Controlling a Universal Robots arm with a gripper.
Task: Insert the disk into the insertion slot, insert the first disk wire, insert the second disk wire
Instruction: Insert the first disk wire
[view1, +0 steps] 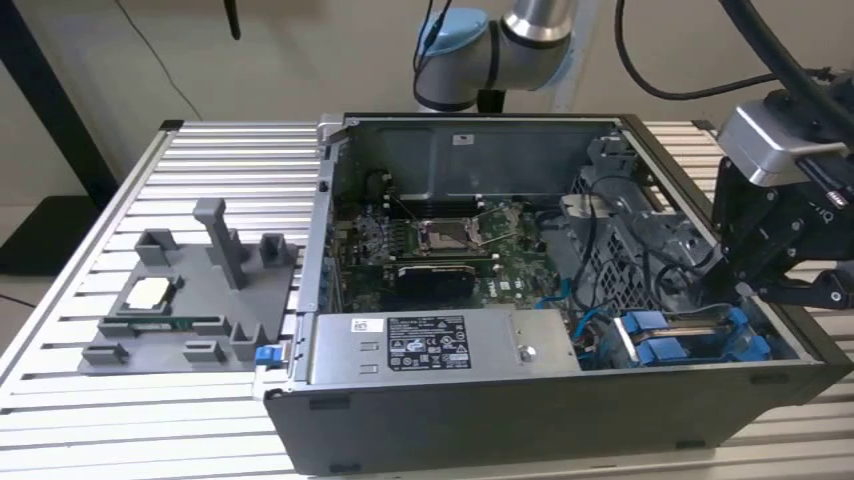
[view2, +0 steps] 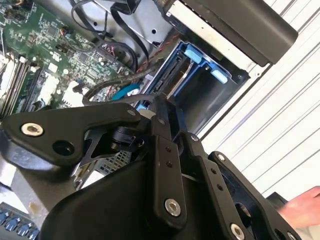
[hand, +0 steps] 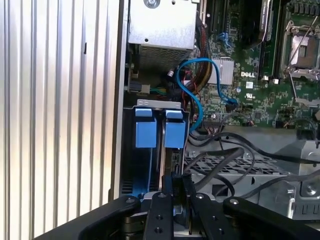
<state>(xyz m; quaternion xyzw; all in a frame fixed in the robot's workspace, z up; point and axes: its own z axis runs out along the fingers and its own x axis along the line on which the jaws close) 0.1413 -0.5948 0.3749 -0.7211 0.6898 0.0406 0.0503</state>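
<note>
The disk (view1: 694, 322) sits in its blue carrier (view1: 650, 345) inside the insertion slot (view1: 787, 345), at the near corner of the open case on the exterior view's right. Both wrist views show the carrier's blue tabs (hand: 145, 134) (view2: 192, 54) and the disk's silver edge (hand: 161, 145). My gripper (view1: 747, 290) hangs over the disk's inner end among black wires (hand: 225, 150). Its fingers (hand: 177, 182) are nearly shut, tips (view2: 157, 105) at the disk's connector edge. Whether a wire plug is pinched between them is hidden.
A grey labelled power-supply box (view1: 427, 345) fills the case's front, with the motherboard (view1: 441, 240) behind it. A blue data cable (hand: 192, 95) loops beside the slot. A grey fixture tray (view1: 187, 300) lies on the slatted table to the exterior view's left. A hand (view2: 305, 205) shows at the picture's edge.
</note>
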